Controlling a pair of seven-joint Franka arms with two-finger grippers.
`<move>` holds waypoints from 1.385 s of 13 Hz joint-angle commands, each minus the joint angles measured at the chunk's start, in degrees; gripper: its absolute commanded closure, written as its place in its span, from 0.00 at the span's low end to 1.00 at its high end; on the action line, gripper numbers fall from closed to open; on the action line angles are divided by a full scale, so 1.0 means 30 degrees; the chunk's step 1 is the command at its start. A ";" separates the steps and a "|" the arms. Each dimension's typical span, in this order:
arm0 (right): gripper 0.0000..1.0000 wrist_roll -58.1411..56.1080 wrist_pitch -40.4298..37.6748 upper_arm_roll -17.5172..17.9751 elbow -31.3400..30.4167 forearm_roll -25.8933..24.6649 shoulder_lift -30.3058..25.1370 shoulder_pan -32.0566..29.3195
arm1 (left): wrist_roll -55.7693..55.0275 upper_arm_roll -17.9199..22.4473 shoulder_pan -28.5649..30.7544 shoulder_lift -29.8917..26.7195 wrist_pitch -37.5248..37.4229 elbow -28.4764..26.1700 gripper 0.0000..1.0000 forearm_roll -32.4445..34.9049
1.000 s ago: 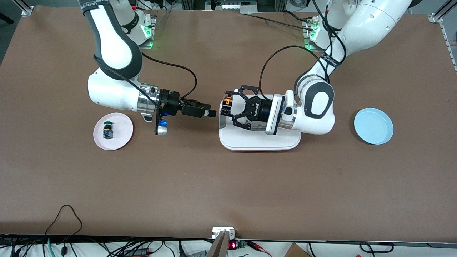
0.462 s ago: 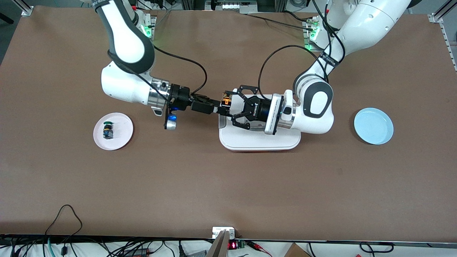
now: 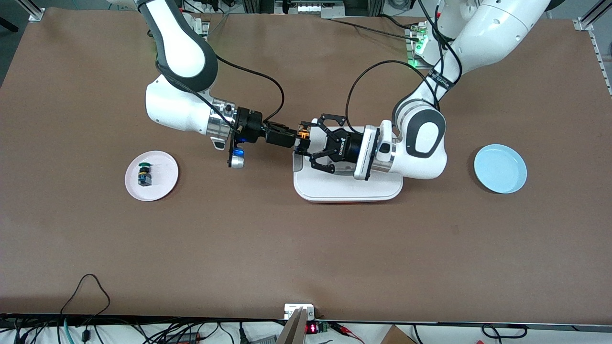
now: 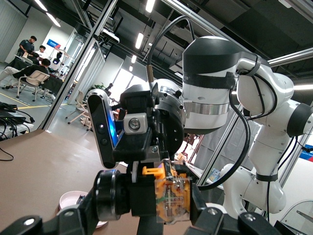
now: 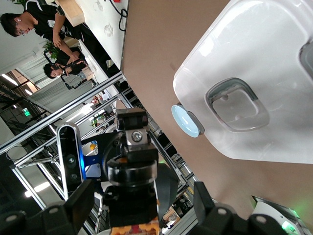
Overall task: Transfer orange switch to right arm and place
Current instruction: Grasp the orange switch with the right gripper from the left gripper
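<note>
- Orange switch (image 3: 303, 136): you have it up in the air over the edge of the white tray (image 3: 347, 189), at the tray's end toward the right arm, pinched between the jaws of the left gripper (image 3: 304, 142).
- Your left gripper lies level above the tray, pointing toward the right arm's end of the table; its black linkage fingers (image 4: 110, 200) press on the switch from both sides.
- Your right gripper (image 3: 292, 139) has its slim black fingers at the switch, meeting the left gripper tip to tip; you cannot tell whether its jaws are spread or already pinching.
- Green-capped switch (image 3: 144, 174): it sits on your pink plate (image 3: 162, 186), toward the right arm's end of the table, well apart from both grippers.
- Light blue plate (image 3: 500, 168): it lies toward the left arm's end of the table.
</note>
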 commanded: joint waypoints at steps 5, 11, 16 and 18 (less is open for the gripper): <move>0.52 0.0151 0.0432 0.0082 -0.0694 0.0443 -0.0746 0.0129 | 0.0548 -0.0012 -0.0089 -0.0427 0.0292 -0.0377 0.64 -0.0714; 0.84 -0.0083 0.0432 0.0053 -0.0665 0.0443 -0.0775 0.0100 | -0.0153 -0.0012 -0.0060 -0.0427 0.0204 -0.0435 0.60 -0.0744; 0.86 -0.0113 0.0374 0.0053 -0.0518 0.0385 -0.0805 -0.0076 | 0.0432 -0.0012 0.0584 -0.0544 0.0234 -0.0553 0.00 -0.0744; 0.86 -0.0199 0.0374 0.0053 -0.0460 0.0297 -0.0805 -0.0135 | 0.0227 -0.0041 0.0614 -0.0544 0.0029 -0.0524 0.00 -0.0744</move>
